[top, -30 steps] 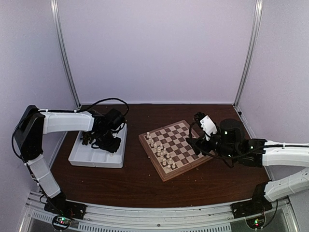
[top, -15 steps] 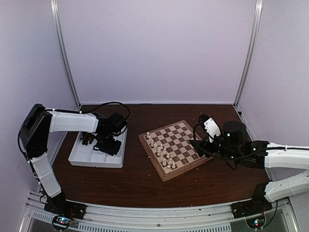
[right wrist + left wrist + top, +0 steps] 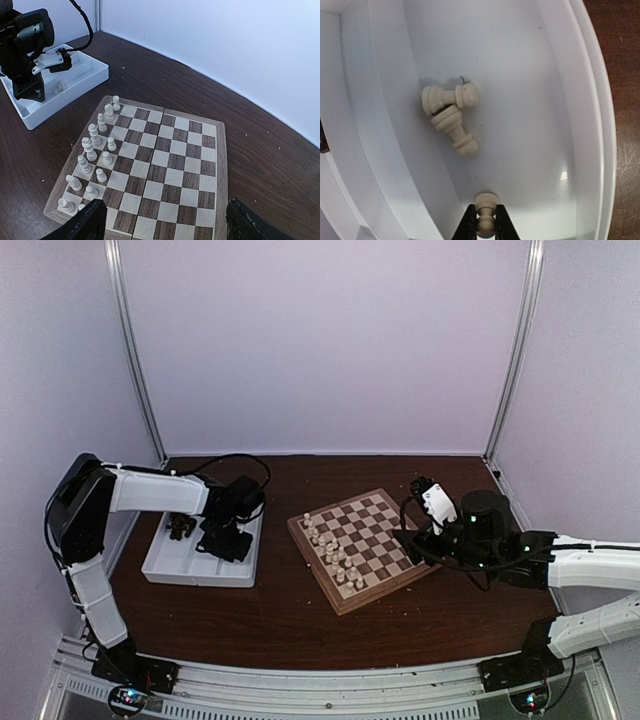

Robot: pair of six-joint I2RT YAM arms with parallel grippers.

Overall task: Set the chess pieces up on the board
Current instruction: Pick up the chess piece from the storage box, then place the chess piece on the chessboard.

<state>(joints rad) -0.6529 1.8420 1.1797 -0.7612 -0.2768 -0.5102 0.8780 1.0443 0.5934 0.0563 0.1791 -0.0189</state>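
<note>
The wooden board (image 3: 362, 548) lies mid-table with several cream chess pieces (image 3: 330, 555) standing along its left edge; they also show in the right wrist view (image 3: 92, 150). My left gripper (image 3: 485, 227) is down in the white tray (image 3: 198, 558), shut on a cream pawn (image 3: 485, 210) just above the tray floor. Two more cream pieces (image 3: 451, 112) lie on their sides in that compartment. Dark pieces (image 3: 181, 528) sit in the tray's far compartment. My right gripper (image 3: 162, 222) is open and empty, hovering over the board's right side (image 3: 165, 165).
The white tray's rim (image 3: 592, 125) and inner divider wall (image 3: 370, 125) flank my left gripper. Dark brown table (image 3: 300, 620) surrounds the board. Metal frame posts (image 3: 135, 350) and white walls close in the back and sides.
My left gripper has shifted slightly right and lower in the tray. My right arm moved a little right between the first two frames, then held still.
</note>
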